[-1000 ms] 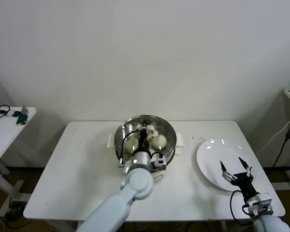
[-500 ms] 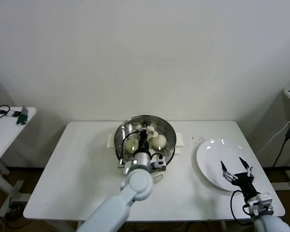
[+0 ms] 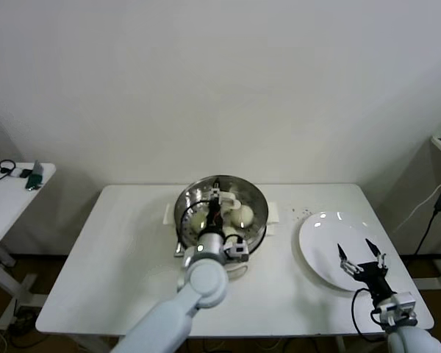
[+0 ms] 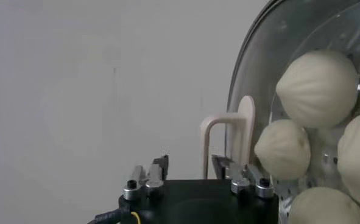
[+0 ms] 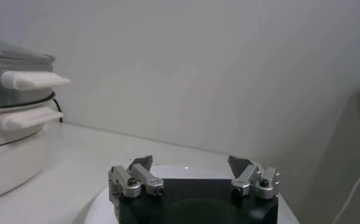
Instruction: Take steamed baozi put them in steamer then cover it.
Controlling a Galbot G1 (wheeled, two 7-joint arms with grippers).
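The steamer [image 3: 259, 203] stands at the table's middle back on its cream-white base. The clear glass cover [image 3: 222, 185] lies on it, its cream bar handle [image 3: 227, 199] upright. Several off-white baozi [image 3: 242, 215] show through the glass. My left gripper [image 3: 216, 215] is at the cover's handle, partly open, its fingers on either side of the bar [image 4: 226, 143] and not gripping it. In the left wrist view the baozi [image 4: 317, 85] lie under the glass [image 4: 271, 42]. My right gripper [image 3: 360, 254] is open and empty above the white plate [image 3: 320, 228].
The white table [image 3: 117, 257] carries the bare plate at the right, also in the right wrist view [image 5: 103, 207], where the covered steamer [image 5: 9, 85] stands far off. A side table [image 3: 15, 187] stands to the left, a cable [image 3: 435, 212] hangs at right.
My left gripper has opened partly at the cover's handle, which is still between its fingers. The right arm has not moved.
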